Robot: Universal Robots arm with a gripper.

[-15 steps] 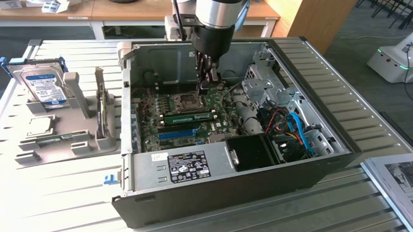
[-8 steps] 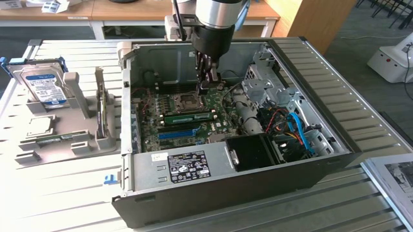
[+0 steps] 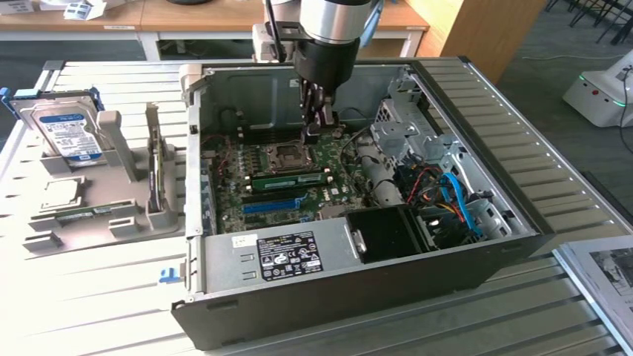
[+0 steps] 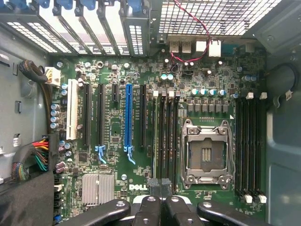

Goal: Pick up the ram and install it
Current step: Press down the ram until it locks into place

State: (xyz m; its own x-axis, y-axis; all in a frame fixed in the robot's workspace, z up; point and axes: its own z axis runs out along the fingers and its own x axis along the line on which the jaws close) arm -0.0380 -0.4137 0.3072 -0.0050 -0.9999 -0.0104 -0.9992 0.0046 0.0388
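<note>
Room: wooden desks [image 3: 198, 18] run along the back. A white machine [image 3: 601, 89] is cut off by the exterior view's right edge.
Bench: a pale slatted bench [image 3: 554, 133] carries an open computer case [image 3: 346, 304] lying on its side.
Stand: a grey stand [image 3: 99, 222] at the exterior view's left holds a hard drive [image 3: 67, 132] upright. A thin board on edge beside it is too narrow to identify.
Ram: the ram [image 3: 287, 179] stands in a black slot between the CPU socket [image 3: 289, 156] and the blue slot [image 3: 272, 205]. From the wrist it is seen edge-on, a thin pale line with its chips hidden. Whether the slot's end clips have closed on it cannot be told.
Gripper: the gripper [image 3: 314, 136] hangs inside the case above the motherboard, near the ram's end toward the exterior view's right. Its fingers are drawn together with nothing visible between them. In the wrist view the tips sit over the end of the slot bank, and contact with the ram cannot be judged.
Arm: cut off at the exterior view's top edge.
Hidden: the power supply [image 3: 287, 252] covers the motherboard's near edge, and the cables [image 3: 445, 196] tangle over the drive bay.
</note>
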